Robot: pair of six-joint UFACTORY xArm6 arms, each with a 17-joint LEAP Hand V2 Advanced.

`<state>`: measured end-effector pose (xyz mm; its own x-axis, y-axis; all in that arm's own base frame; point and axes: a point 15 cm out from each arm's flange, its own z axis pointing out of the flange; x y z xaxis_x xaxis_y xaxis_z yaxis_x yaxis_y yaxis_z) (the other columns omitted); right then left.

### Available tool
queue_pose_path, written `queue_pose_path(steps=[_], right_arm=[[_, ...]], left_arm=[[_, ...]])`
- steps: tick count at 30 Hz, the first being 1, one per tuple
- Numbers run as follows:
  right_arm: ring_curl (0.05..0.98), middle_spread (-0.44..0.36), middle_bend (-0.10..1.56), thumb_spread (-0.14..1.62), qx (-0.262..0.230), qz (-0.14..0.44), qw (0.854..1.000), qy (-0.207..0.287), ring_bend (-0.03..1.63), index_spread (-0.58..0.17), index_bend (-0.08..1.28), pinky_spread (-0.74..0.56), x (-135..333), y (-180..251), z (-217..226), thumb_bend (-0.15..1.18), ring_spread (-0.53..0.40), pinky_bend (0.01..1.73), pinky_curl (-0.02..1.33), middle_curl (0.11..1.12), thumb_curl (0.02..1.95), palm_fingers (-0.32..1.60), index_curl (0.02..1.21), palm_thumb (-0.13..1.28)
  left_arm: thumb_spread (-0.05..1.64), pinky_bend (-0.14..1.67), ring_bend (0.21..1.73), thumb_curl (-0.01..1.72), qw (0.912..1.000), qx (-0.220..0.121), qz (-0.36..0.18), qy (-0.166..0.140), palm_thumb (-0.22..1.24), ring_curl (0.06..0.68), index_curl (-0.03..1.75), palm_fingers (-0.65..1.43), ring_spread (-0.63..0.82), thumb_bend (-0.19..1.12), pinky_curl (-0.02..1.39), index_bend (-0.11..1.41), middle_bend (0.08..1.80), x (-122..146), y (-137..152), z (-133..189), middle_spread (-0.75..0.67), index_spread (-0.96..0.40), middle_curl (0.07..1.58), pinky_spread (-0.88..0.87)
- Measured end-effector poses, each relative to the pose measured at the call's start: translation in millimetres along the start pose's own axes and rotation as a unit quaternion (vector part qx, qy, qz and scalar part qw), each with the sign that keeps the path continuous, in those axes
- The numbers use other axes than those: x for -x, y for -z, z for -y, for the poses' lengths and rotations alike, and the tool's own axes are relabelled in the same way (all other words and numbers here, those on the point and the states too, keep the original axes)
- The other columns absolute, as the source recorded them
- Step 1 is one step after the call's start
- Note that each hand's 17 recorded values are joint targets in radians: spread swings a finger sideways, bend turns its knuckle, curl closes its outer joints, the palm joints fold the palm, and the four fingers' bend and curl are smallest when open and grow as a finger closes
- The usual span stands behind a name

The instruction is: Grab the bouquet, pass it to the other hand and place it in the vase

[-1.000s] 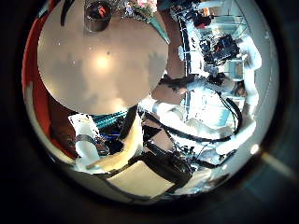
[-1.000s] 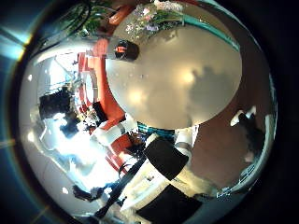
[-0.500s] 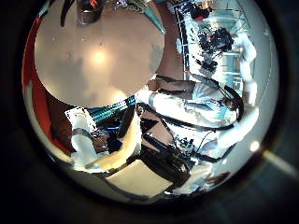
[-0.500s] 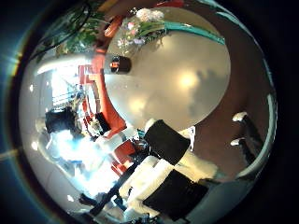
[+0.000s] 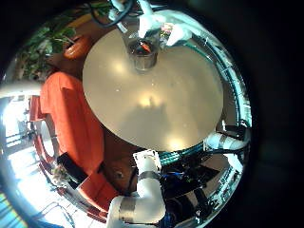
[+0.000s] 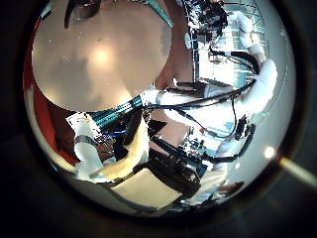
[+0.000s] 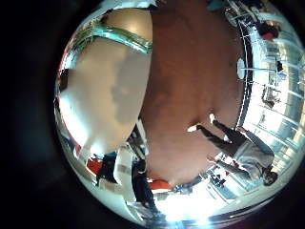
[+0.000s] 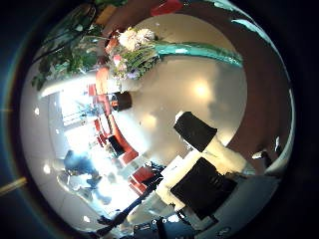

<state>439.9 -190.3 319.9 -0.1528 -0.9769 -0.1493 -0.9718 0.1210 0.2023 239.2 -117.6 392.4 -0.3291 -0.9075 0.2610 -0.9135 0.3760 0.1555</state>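
The bouquet (image 8: 130,45), pale blooms on leafy stems, lies on the round table (image 8: 204,95) near its rim. It is seen from the right thumb side palm view. The vase (image 8: 122,101), a small dark cup, stands upright on the table a short way from the bouquet. In the left little finger side palm view the vase (image 5: 144,59) stands near the table's (image 5: 152,104) far rim. My right hand (image 8: 204,164) is above the table with relaxed fingers (image 8: 196,131) and holds nothing. My left hand (image 6: 139,169) is over the opposite rim, and its fingers (image 6: 87,151) are also loose and empty.
A long sofa (image 5: 66,109) curves round one side of the table. A leafy plant (image 8: 62,62) and chairs (image 8: 104,82) stand beyond the rim by the bouquet. My left hand's white fingertips (image 5: 147,21) reach in by the vase. Bare floor (image 7: 191,67) lies beside the table.
The right palm's picture has swung so that bouquet and vase sit nearer its middle and look larger. In the left thumb side picture the vase has slid partly out of sight. Both hands still hold nothing.
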Motion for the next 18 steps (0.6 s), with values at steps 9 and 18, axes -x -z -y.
queue_pose_path(steps=[9, 18], right_arm=[[0.234, -0.036, 0.32, 1.07, 0.012, -0.009, 1.000, 0.002, 0.59, -0.326, 0.29, 0.28, 5.4, -55.4, 55.4, -0.02, -0.009, 0.41, 0.22, 0.39, 0.43, 0.32, 0.35, 0.63], [0.209, -0.016, 0.27, 1.06, 0.006, -0.012, 1.000, -0.012, 0.48, -0.352, 0.30, 0.32, -3.2, -80.4, 77.8, -0.02, 0.059, 0.34, 0.21, 0.37, 0.48, 0.32, 0.38, 0.67]], left_arm=[[1.07, 0.27, 0.51, 0.34, 0.9998, 0.012, -0.004, -0.013, 0.38, 0.188, 0.33, 0.11, 0.56, -0.02, 0.32, 0.17, 0.19, 9.7, -4.2, -4.2, 0.41, 0.08, 0.31, 0.54], [1.07, 0.27, 0.51, 0.34, 0.9997, 0.016, -0.009, -0.015, 0.38, 0.189, 0.33, 0.11, 0.56, -0.02, 0.32, 0.17, 0.19, 17.7, -6.6, -7.5, 0.41, 0.09, 0.31, 0.54]])
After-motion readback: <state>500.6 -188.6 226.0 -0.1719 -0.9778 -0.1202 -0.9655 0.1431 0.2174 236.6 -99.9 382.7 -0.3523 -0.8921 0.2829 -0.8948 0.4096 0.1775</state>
